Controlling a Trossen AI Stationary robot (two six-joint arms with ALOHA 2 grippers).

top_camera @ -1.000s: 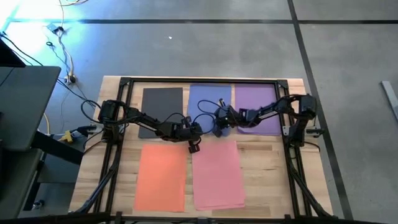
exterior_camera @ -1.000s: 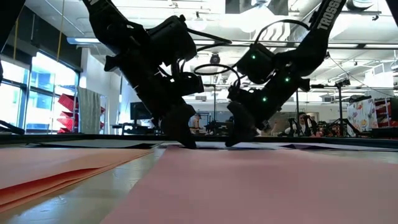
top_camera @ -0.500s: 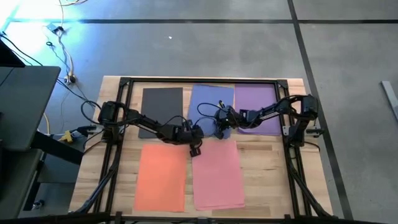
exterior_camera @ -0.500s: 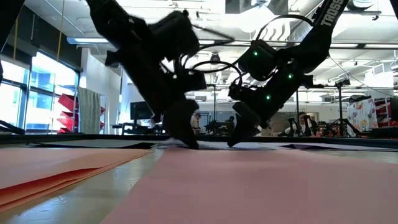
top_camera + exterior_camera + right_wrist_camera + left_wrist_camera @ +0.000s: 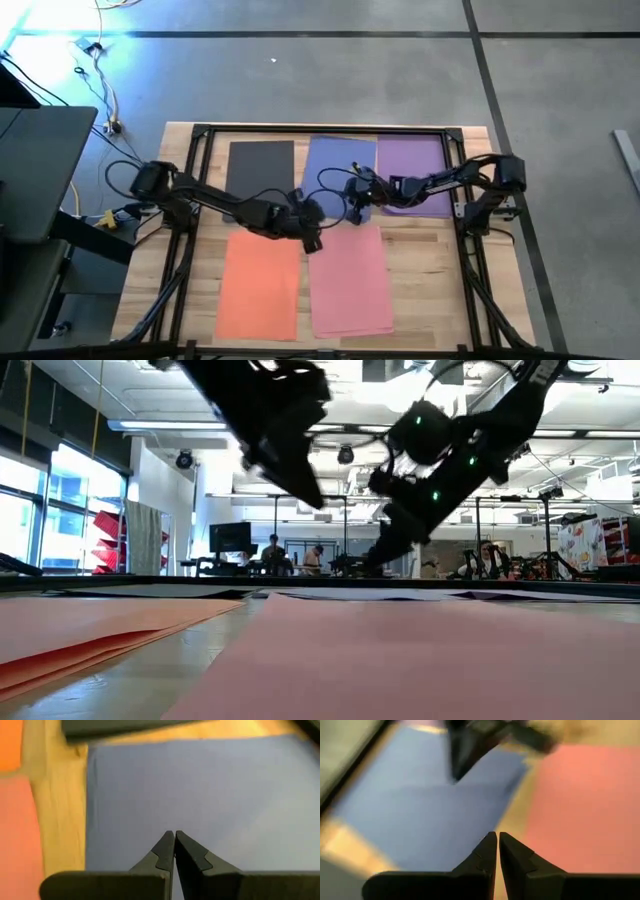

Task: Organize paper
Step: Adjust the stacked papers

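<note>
Five sheets lie flat on the wooden table: dark grey (image 5: pixel 262 168), blue (image 5: pixel 338 170) and purple (image 5: pixel 414 165) in the far row, orange (image 5: pixel 258 285) and pink (image 5: pixel 350 280) in the near row. My left gripper (image 5: pixel 312 242) is shut and hangs in the air over the gap between the blue sheet (image 5: pixel 420 810) and the pink one (image 5: pixel 580 810). My right gripper (image 5: pixel 352 208) is also shut and hovers over the near part of the blue sheet (image 5: pixel 210 795). In the low view both the left gripper (image 5: pixel 314 498) and the right gripper (image 5: pixel 374 563) are clear of the table.
A black frame (image 5: pixel 320 128) runs along the table's far edge and down both sides. Bare wood shows between the two rows of sheets and at the table's left and right margins (image 5: pixel 190 290).
Both grippers have risen off the table near the blue sheet's near edge. The left one has gone up farther than the right. The blue sheet has shifted a little toward the purple one; the other sheets lie where they were.
</note>
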